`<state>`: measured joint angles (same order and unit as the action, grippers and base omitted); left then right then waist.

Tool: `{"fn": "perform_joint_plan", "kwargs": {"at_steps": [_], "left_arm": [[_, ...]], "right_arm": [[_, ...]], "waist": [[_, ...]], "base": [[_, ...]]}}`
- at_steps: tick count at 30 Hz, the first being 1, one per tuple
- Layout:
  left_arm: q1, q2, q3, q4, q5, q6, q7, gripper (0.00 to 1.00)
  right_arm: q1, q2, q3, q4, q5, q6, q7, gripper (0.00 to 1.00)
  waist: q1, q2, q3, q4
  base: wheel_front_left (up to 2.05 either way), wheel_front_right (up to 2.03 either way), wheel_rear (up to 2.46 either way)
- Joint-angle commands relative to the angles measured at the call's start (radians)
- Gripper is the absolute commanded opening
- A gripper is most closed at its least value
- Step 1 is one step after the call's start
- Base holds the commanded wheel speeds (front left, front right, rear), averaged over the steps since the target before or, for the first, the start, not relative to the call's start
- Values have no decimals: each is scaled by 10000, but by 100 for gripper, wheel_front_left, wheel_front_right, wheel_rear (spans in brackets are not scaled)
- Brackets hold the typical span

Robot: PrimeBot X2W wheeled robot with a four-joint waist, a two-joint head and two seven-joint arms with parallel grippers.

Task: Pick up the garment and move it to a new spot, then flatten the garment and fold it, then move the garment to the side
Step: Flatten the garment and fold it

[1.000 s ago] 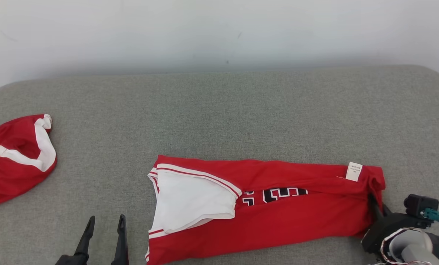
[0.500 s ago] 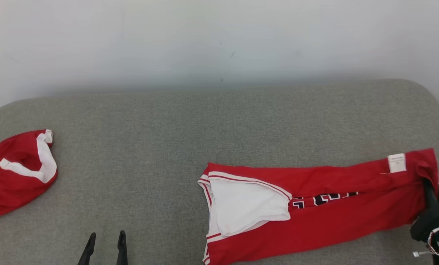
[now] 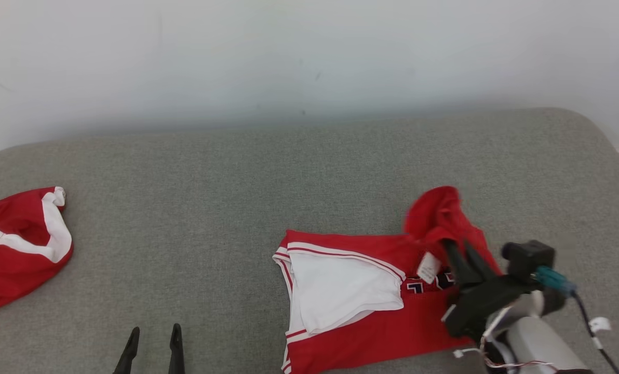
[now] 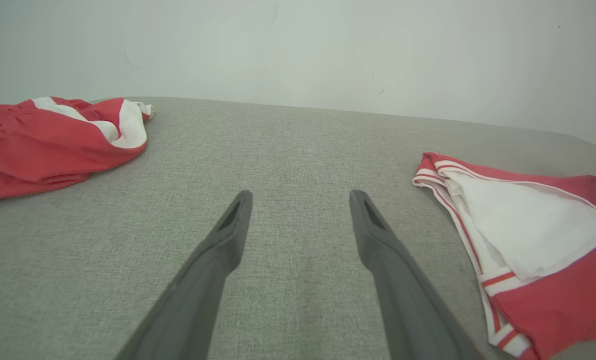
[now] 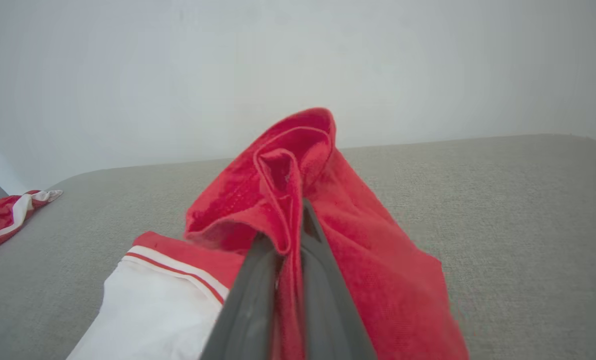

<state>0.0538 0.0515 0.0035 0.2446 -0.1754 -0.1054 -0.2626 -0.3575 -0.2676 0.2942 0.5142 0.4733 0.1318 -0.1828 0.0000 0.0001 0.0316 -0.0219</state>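
The garment (image 3: 372, 317) is a red jersey with white trim, lying on the grey cushion at the lower right of the head view. My right gripper (image 3: 457, 248) is shut on its right end, which is lifted and bunched above the rest. The right wrist view shows that red fold (image 5: 298, 165) pinched between the two dark fingers (image 5: 258, 280). My left gripper (image 3: 151, 335) stands open at the lower left, well left of the jersey, nothing between its fingers (image 4: 228, 235). The jersey's white-trimmed end (image 4: 523, 220) lies to the right of them.
A second red and white garment (image 3: 13, 249) lies crumpled at the far left of the grey cushion (image 3: 237, 182). A pale wall (image 3: 309, 52) rises behind the cushion's far edge. The cushion's rounded right corner (image 3: 595, 130) is well away from my right arm.
My right gripper has lifted the jersey's right end and carried it leftward over the rest, so the jersey now looks shorter. The head camera shifted. The left gripper stays open.
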Motion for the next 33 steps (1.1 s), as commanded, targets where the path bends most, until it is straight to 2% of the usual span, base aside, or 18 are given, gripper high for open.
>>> {"fn": "perform_joint_plan", "kwargs": {"at_steps": [1, 2, 10, 18, 24, 25, 26, 33], "left_arm": [[-143, -19, -86, 35, -63, 37, -31, 100], [-143, -19, -86, 35, -63, 37, -31, 100], [-397, -14, -555, 200, -366, 113, -31, 100], [-582, -15, -880, 366, -478, 159, -31, 100], [-611, -16, -924, 481, -569, 178, -31, 100], [-613, -15, -925, 488, -571, 189, -31, 100], [-613, -15, -923, 496, -579, 197, -31, 100], [-533, -15, -768, 525, -500, 169, -31, 100]], "right_arm": [[-59, 259, 215, -205, -37, -26, 156, 0], [-59, 259, 215, -205, -37, -26, 156, 0], [-304, 1496, 1022, -428, -7, -26, 704, 0], [-608, 1969, 1250, 574, -360, -26, 783, 0], [-727, 2129, 1336, 1493, -535, -26, 554, 0], [-775, 2145, 1347, 1538, -567, -26, 354, 29], [-790, 2154, 1370, 1588, -552, -26, 209, 100], [-909, 2001, 1268, 1443, -469, -26, -485, 100]], "waist": [[0, -1, 26, 110], [0, -1, 26, 110], [0, -1, 116, 725], [0, -1, 266, 1279], [0, -1, 292, 1419], [0, -1, 293, 1414], [0, -1, 293, 1405], [0, -1, 211, 1231]], "base": [[0, 0, 0], [0, 0, 0], [0, 0, 0], [0, 0, 0], [0, 0, 0], [0, 0, 0], [0, 0, 0], [0, 0, 0]]}}
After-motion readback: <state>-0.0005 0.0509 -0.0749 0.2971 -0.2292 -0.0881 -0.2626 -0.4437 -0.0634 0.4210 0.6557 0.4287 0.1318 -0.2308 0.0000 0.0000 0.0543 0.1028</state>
